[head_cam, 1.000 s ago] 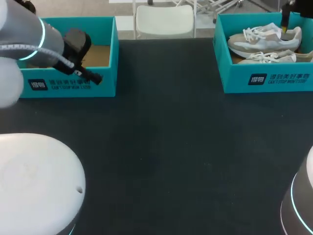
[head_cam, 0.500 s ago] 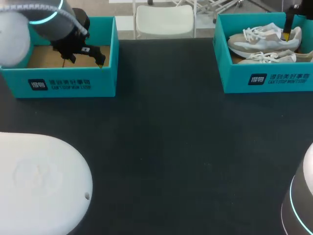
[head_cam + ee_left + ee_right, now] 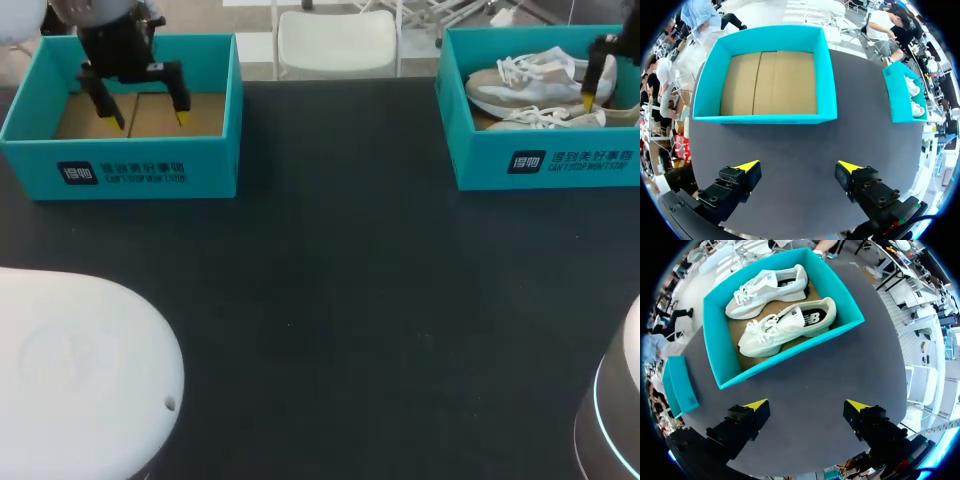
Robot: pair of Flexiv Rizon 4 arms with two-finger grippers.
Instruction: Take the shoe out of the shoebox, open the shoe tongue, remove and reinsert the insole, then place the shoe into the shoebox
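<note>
Left end effector [image 3: 140, 108] has swung back over the empty teal cardboard shoebox [image 3: 120, 160], fingers spread; right end effector [image 3: 807, 412] released above pale grey-white mesh sneakers [image 3: 785, 322], both lying in the right teal shoebox [image 3: 720, 365], likely poised for a pick.

light: even, bright, from overhead | shadows: soft, faint on dark table [image 3: 330, 300] | glare: pale sheen on tabletop in wrist views; white arm cover [image 3: 80, 370] at 7 o'clock in head view near overexposed | blur: that cover out of focus | distortion: strong bending twd wrist-view edges | shoes [image 3: 780, 305] sharp
</note>
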